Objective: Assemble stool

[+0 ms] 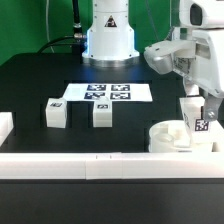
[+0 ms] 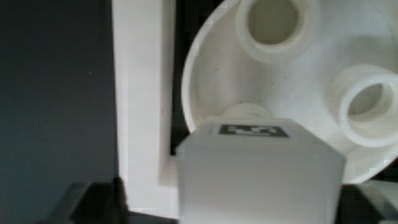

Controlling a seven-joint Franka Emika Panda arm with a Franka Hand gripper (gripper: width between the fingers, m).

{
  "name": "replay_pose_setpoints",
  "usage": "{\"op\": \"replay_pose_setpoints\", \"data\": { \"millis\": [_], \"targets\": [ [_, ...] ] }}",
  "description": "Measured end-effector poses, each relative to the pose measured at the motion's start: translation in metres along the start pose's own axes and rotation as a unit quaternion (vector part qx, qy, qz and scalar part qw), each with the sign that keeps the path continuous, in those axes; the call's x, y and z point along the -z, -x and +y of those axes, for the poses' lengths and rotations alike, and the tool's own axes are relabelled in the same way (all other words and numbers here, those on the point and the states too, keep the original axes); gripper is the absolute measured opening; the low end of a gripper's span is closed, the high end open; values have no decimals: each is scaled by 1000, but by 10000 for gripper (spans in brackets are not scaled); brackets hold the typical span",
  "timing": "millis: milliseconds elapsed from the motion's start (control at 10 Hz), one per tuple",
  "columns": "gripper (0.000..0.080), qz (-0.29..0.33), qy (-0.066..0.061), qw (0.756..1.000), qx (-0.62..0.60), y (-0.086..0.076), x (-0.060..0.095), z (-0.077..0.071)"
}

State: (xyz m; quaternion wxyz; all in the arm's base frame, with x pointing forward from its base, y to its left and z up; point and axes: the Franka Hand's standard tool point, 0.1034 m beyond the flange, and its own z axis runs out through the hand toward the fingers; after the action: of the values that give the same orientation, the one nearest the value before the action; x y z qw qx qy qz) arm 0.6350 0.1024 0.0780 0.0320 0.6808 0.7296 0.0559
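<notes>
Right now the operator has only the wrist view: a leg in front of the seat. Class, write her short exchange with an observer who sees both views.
Operator: Any loose legs?
Observer: Two: a left leg and a middle leg, set apart, to the exterior view's left of the seat.
Operator: What lies behind them?
Observer: The marker board, flat.
Operator: How is my leg standing?
Observer: The open hand is around a third leg, upright by the seat's edge on the exterior view's right.

White seat disc (image 1: 166, 137); white legs (image 1: 56, 114) with black-and-white tags (image 1: 56, 103).
</notes>
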Motion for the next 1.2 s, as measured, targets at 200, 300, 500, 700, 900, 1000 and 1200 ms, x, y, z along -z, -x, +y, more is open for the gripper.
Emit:
{"op": "replay_pose_setpoints", "data": {
  "millis": [200, 300, 500, 700, 900, 1000, 1200],
  "targets": [
    [347, 0, 0, 1000, -8, 1, 1, 0],
    [347, 0, 0, 1000, -17, 1, 1, 0],
    [347, 0, -1, 999, -46, 1, 1, 0],
    [346, 0, -5, 978, -206, -3, 0, -2],
    [346, 4, -10, 948, -320, -3, -1, -4],
    [346, 9, -7, 934, -357, -5, -1, -3],
    [346, 12, -3, 905, -424, -6, -2, -4]
  ]
}}
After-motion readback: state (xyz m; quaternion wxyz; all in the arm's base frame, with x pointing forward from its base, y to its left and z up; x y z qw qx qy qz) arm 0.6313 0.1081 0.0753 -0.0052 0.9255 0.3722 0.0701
